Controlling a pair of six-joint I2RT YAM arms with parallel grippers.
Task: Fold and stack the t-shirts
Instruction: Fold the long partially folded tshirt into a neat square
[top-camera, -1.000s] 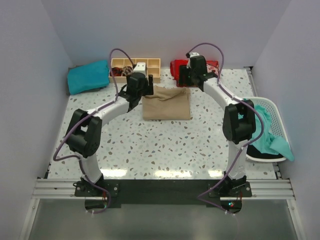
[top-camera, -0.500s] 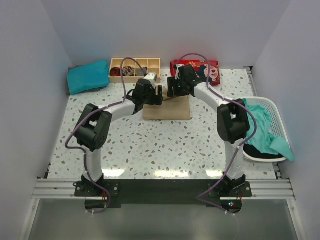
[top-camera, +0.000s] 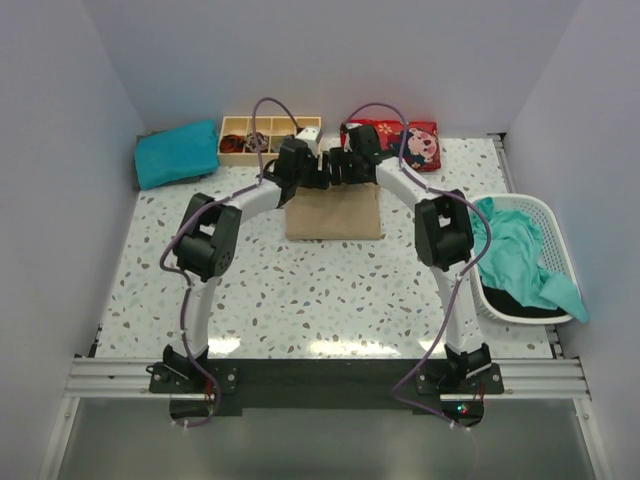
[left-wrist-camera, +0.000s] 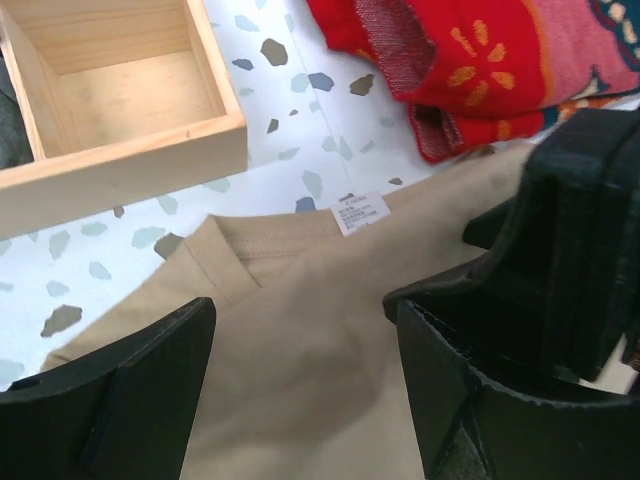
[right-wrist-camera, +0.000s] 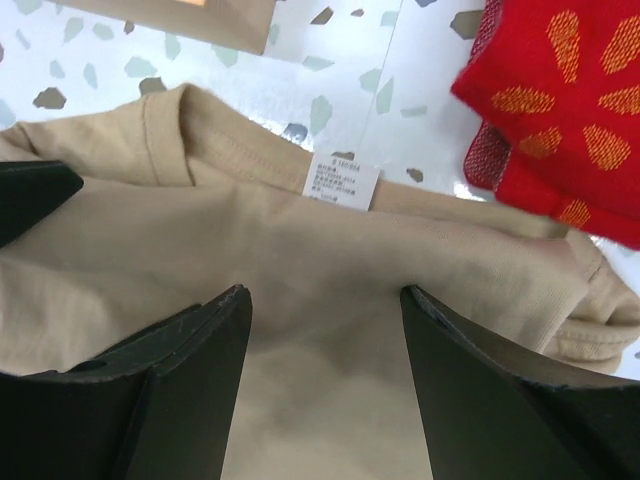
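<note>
At the far edge of the tan t-shirt, both grippers stand open

Seen from above, the speckled table carries the tan t-shirt, folded into a neat rectangle near the middle, towards the back. Both arms reach forward and bend inward, so the left gripper and the right gripper sit just beside each other over the shirt's far edge.

Close up from the left wrist, its two black fingers are spread wide apart over tan cloth, with nothing between them. The collar and a small white label lie just beyond. The right wrist shows the same: fingers parted, holding nothing, the collar and label ahead of them. Whether any fingertip touches the cloth, I cannot tell.

Behind the shirt sit a wooden tray with compartments, on the left, and a red patterned cloth, on the right. A folded teal t-shirt rests in the far left corner. On the right, a loose teal t-shirt spills over the side of a white basket.
</note>
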